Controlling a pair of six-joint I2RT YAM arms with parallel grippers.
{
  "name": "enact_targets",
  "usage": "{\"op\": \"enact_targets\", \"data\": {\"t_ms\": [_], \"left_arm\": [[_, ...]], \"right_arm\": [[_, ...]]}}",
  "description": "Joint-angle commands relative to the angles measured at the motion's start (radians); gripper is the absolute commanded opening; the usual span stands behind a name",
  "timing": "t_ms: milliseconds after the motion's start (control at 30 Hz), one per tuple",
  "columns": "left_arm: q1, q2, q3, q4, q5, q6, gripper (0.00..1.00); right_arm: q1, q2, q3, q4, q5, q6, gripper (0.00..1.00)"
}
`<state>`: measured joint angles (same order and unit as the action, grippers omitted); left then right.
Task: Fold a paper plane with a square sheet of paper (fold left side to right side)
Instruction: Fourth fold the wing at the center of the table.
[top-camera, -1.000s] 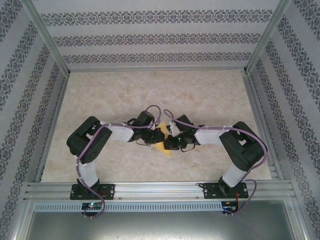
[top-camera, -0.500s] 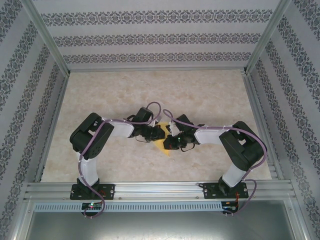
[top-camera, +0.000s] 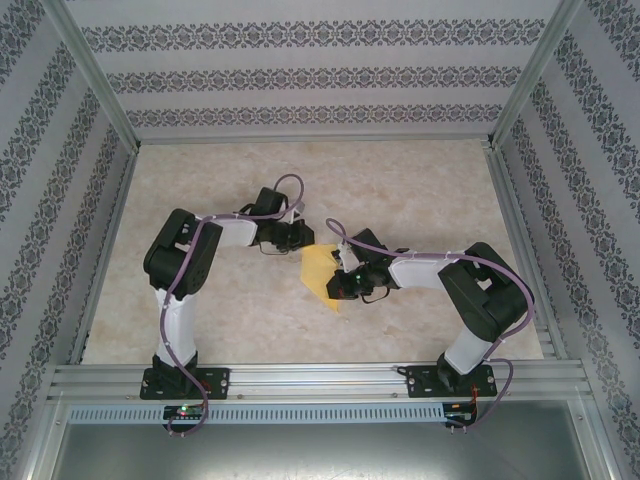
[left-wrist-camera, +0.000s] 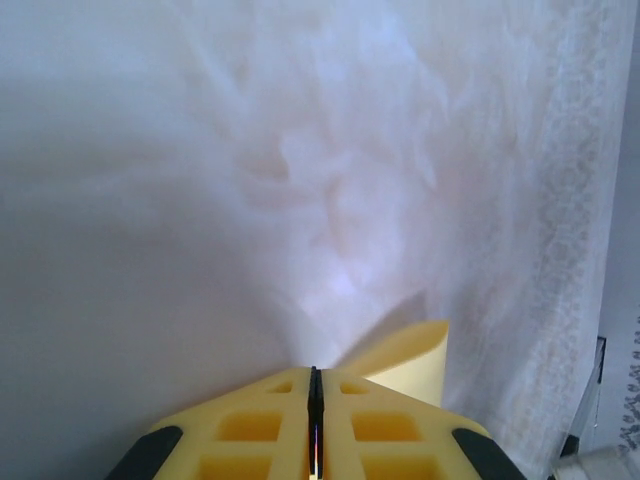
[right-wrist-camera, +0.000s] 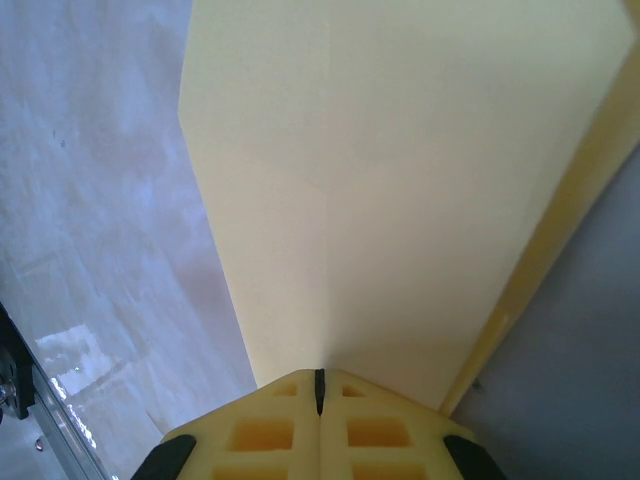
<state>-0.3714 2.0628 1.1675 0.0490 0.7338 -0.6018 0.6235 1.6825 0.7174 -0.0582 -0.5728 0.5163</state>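
yellow paper (right-wrist-camera: 380, 200) juts forward from right gripper (right-wrist-camera: 319, 380) pinch.

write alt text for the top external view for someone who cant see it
A folded yellow paper sits on a marbled table between two grippers: the right gripper pinches its right side, the left gripper is slightly open by its far left corner. Patterned walls enclose it.

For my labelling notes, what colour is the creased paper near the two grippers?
The paper is plain pale yellow, with no pattern. It shows best in the right wrist view.
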Motion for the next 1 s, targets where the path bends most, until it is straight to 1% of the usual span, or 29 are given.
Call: {"op": "enact_targets", "data": {"t_ms": [0, 100, 200, 367, 400, 433, 467, 567, 600, 700, 767, 833, 967], "left_arm": [[0.057, 0.061, 0.047, -0.027, -0.07, 0.066, 0.13], [0.078, 0.078, 0.096, -0.068, -0.071, 0.085, 0.13], [0.097, 0.064, 0.125, -0.094, -0.061, 0.091, 0.13], [0.119, -0.047, 0.112, -0.137, -0.064, 0.113, 0.23], [0.122, -0.081, 0.097, -0.142, -0.068, 0.117, 0.24], [0.124, -0.112, 0.082, -0.144, -0.073, 0.117, 0.25], [0.126, -0.152, 0.059, -0.146, -0.08, 0.117, 0.27], [0.125, -0.268, -0.034, -0.138, -0.103, 0.097, 0.32], [0.125, -0.307, -0.074, -0.127, -0.109, 0.081, 0.34], [0.116, -0.402, -0.202, -0.074, -0.111, 0.021, 0.38], [0.099, -0.449, -0.276, -0.036, -0.109, -0.024, 0.39], [0.067, -0.473, -0.343, 0.024, -0.094, -0.077, 0.4], [0.0, -0.477, -0.389, 0.069, -0.093, -0.133, 0.41]], "right_arm": [[-0.002, 0.034, -0.062, -0.179, 0.07, -0.019, 0.0], [-0.001, 0.031, -0.061, -0.175, 0.069, -0.018, 0.0], [-0.001, 0.019, -0.062, -0.153, 0.064, -0.01, 0.0], [-0.001, -0.037, -0.064, -0.021, 0.036, 0.039, 0.0], [-0.001, -0.058, -0.061, 0.006, 0.032, 0.046, 0.02], [-0.002, -0.078, -0.059, 0.027, 0.037, 0.051, 0.06], [-0.004, -0.106, -0.058, 0.045, 0.048, 0.055, 0.09], [-0.02, -0.201, -0.065, 0.07, 0.104, 0.05, 0.2], [-0.031, -0.239, -0.072, 0.077, 0.124, 0.047, 0.23], [-0.071, -0.349, -0.098, 0.091, 0.185, 0.038, 0.36], [-0.1, -0.406, -0.108, 0.079, 0.223, 0.031, 0.46], [-0.129, -0.455, -0.117, 0.071, 0.235, 0.021, 0.48], [-0.163, -0.519, -0.143, 0.083, 0.233, 0.035, 0.52]]}}
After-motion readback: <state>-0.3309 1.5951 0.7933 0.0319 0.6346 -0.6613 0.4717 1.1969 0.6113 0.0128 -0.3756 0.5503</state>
